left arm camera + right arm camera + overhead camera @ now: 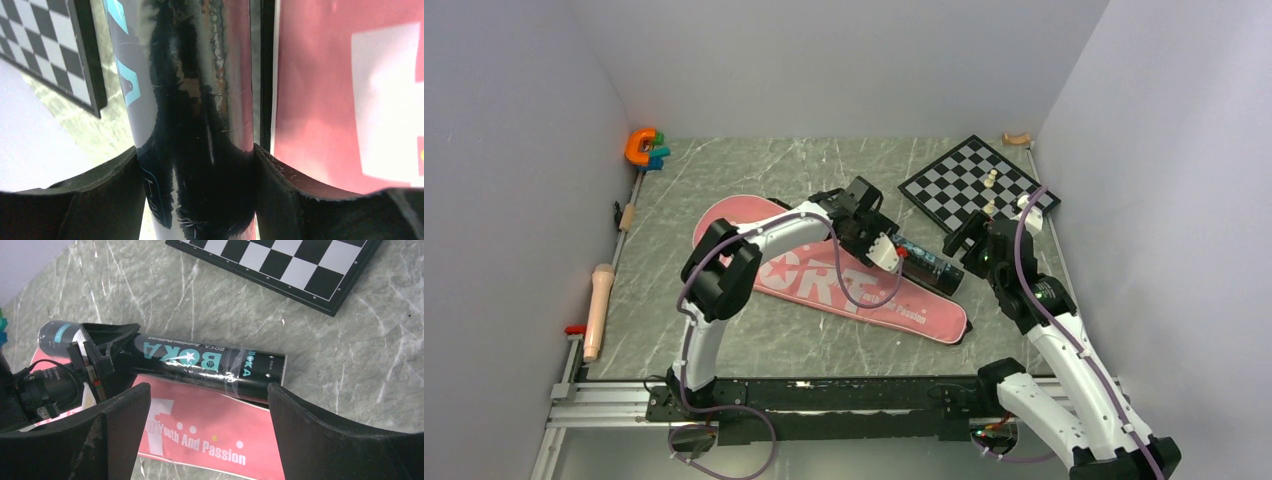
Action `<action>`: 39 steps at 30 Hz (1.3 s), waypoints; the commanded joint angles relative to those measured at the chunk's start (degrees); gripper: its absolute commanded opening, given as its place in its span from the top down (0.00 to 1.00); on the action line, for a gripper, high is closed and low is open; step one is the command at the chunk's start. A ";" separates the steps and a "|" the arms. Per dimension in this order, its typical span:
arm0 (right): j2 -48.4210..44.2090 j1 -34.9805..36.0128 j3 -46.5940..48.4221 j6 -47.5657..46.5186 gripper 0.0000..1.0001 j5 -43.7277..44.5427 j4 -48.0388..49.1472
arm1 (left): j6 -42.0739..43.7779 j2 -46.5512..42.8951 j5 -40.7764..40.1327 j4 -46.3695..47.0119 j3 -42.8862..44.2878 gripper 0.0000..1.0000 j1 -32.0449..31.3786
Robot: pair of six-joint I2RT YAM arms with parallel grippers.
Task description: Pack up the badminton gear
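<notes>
Left claw (195,150): my black fingers (100,200) are filling the bottom of the wrist view and pressing on both sides of the dark tube (200,75). I'm gripping it near its rounded cap end, jaws spread to the tube's width.

Right claw (207,390): jaws are standing wide apart and holding nothing. It's hovering over the tube's flat end, with no contact that I can see.

The rest, big to small:
- Grey marbled counter (754,170) is carrying everything.
- Pink bag (919,312) is lying flat and running diagonally across the middle, from far left to near right. My left arm is covering part of its white lettering. The right wrist view is showing "Youth And Passion" on it.
- Chessboard (969,185) is sitting in the far right corner, turned diamond-wise, just beyond the tube.
- Tube, teal "BOKA" print, is running along the bag's far right edge, partly over the bag and partly over the counter, between bag and board. I can't tell whether it's resting or lifted.
- Orange C-shaped toy (639,147) is sitting in the far left corner by the wall, well apart from the tube.
- Pale chess pieces (991,180) are standing on the board's near half.
</notes>
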 commanded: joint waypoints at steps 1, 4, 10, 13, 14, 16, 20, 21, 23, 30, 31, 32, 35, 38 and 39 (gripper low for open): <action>0.09 -1.68 -0.65 -2.06 0.11 -2.21 2.45 | -1.18 2.72 5.27 -5.18 5.15 0.46 -0.86; 0.11 -2.77 -1.32 -2.62 0.11 -3.50 2.96 | -4.72 2.67 5.66 -2.93 3.24 0.35 -0.99; 1.06 -4.29 -2.20 -3.16 0.11 -6.18 4.13 | -7.17 0.50 6.41 0.37 -3.00 0.11 -0.59; 1.75 -4.85 -2.45 -3.15 0.10 -7.48 4.65 | -9.81 0.53 7.00 -0.32 -2.36 0.02 -0.36; 1.96 -5.04 -2.45 -3.15 0.10 -7.83 4.66 | -10.22 0.65 7.27 -1.75 -1.46 0.01 -0.27; 1.95 -5.14 -2.61 -3.26 0.10 -8.27 4.85 | -10.52 0.76 8.15 -5.27 0.20 0.01 0.04; 2.09 -5.58 -2.95 -3.17 0.10 -8.62 4.86 | -10.89 -0.79 7.56 -4.64 -1.29 0.01 0.41; 2.01 -5.66 -3.02 -3.04 0.10 -8.79 4.84 | -10.01 -1.01 7.32 -4.37 -2.07 0.01 0.51; 1.94 -5.76 -3.31 -2.77 0.10 -9.26 4.93 | -9.46 -1.31 5.39 -1.46 -3.66 0.01 0.46; 1.36 -5.85 -3.61 -1.70 0.09 -9.89 4.52 | -17.12 -2.09 -3.73 19.02 -5.73 0.01 0.43; 1.35 -5.89 -3.53 -1.66 0.09 -9.92 4.41 | -17.29 -2.73 -3.52 19.54 -5.96 0.01 0.36; 1.31 -5.81 -3.51 -1.59 0.09 -9.92 4.45 | -17.12 -3.33 -3.45 19.77 -6.13 0.01 0.39; 1.83 -5.85 -3.37 -1.36 0.10 -10.30 4.53 | -17.85 -5.14 -2.54 18.32 -5.77 0.01 0.47; 2.23 -5.82 -3.18 -1.31 0.10 -10.66 4.58 | -18.32 -7.20 -1.12 14.99 -6.18 0.00 0.53; 2.22 -5.84 -3.15 -1.31 0.10 -10.71 4.59 | -18.72 -7.93 -0.41 13.78 -6.53 0.00 0.53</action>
